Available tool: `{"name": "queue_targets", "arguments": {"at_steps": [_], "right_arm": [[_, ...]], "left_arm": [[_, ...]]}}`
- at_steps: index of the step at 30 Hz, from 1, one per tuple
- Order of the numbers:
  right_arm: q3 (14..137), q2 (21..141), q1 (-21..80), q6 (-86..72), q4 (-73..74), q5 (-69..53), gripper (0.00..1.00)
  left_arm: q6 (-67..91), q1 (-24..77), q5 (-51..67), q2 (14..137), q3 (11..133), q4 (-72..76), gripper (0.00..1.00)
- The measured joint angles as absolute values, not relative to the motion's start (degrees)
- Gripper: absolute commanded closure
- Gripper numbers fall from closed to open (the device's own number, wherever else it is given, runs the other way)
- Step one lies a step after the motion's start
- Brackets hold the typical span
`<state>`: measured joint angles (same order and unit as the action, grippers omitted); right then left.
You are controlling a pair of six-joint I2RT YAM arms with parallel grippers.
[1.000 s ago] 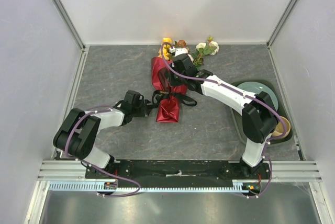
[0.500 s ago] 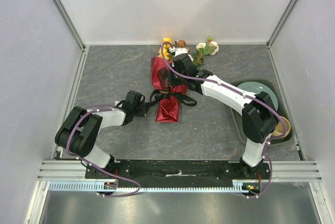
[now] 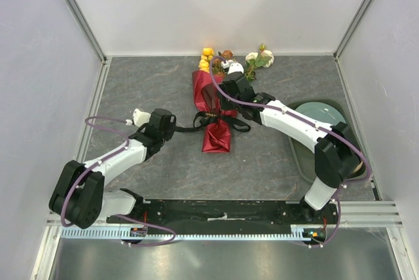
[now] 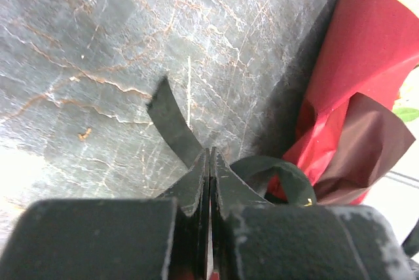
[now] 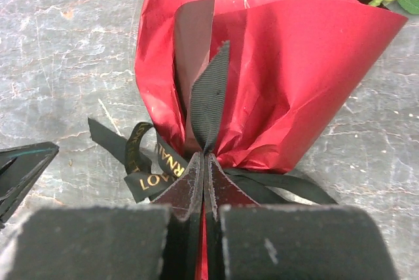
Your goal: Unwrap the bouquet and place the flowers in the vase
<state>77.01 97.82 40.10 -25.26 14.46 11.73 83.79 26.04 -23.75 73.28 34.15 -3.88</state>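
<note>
A grey, stone-patterned table point(image 3: 144, 84) fills the walled cell. The left arm point(image 3: 114, 156) reaches from the near left corner toward the middle. The right arm point(image 3: 294, 120) stretches in from the near right, over a dark tray point(image 3: 298, 156) at the right edge that carries a pale teal plate point(image 3: 314, 111). The bouquet point(image 3: 211, 97) lies flat about mid-table, a little toward the far side, between the two wrists. Its open end points to the far wall and its crumpled tail to the arms. Its red paper point(image 5: 281, 64) is wrapped round the stems in a cone, with a darker maroon flap showing at the fold. The flowers point(image 3: 207, 57) spill from the top close to the far edge: a yellow cluster on the left, a rust one beside it, and cream blooms with green leaves fanned to the right. A black ribbon point(image 5: 209, 93) with gold lettering is tied round the narrow waist of the cone, its loops and tails lying on the table on both sides. The left gripper point(image 4: 210, 156), left of the cone, has its fingers pressed together on a ribbon tail that juts out past the tips. The right gripper point(image 5: 203, 157) sits at the knot, fingers together, pinching another ribbon tail that stands up against the paper.
</note>
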Motion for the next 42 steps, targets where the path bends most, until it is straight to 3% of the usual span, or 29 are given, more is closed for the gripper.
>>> {"name": "queue_targets", "arguments": {"at_steps": [4,7,8,9,16,19,24,29,35,42], "right_arm": [[75.9,96.6,40.1,-25.1,14.2,12.9,1.00],[75.5,96.6,40.0,-24.2,14.3,10.8,1.00],[75.5,96.6,39.9,-24.1,14.3,10.2,1.00],[75.5,96.6,39.9,-23.7,14.2,9.4,1.00],[75.4,96.6,39.9,-20.9,14.3,3.9,1.00],[75.4,96.7,39.9,-20.8,14.3,2.0,1.00],[75.4,97.0,39.9,-21.2,14.3,-0.4,1.00],[75.4,97.0,39.9,-22.5,14.2,-1.8,1.00],[75.4,97.0,39.9,-24.3,13.8,-2.3,1.00],[76.3,95.8,39.9,-27.8,13.1,-4.1,1.00]], "left_arm": [[74.1,26.1,-21.8,72.2,34.1,-2.7,0.98],[61.1,26.1,-12.8,72.8,35.6,-0.8,0.71],[57.8,26.1,-10.3,73.2,36.4,-0.4,0.57],[54.3,26.1,-7.2,73.6,37.3,0.3,0.51],[37.8,26.2,10.8,72.8,37.9,5.7,0.45],[35.8,26.2,18.8,73.3,37.9,8.8,0.27],[34.8,27.3,26.3,77.6,39.0,12.1,0.28],[32.8,28.0,26.6,85.9,44.9,10.6,0.39],[32.5,28.0,22.7,91.2,46.7,9.2,0.62],[32.6,28.0,18.3,94.1,45.5,8.7,0.66]]}}
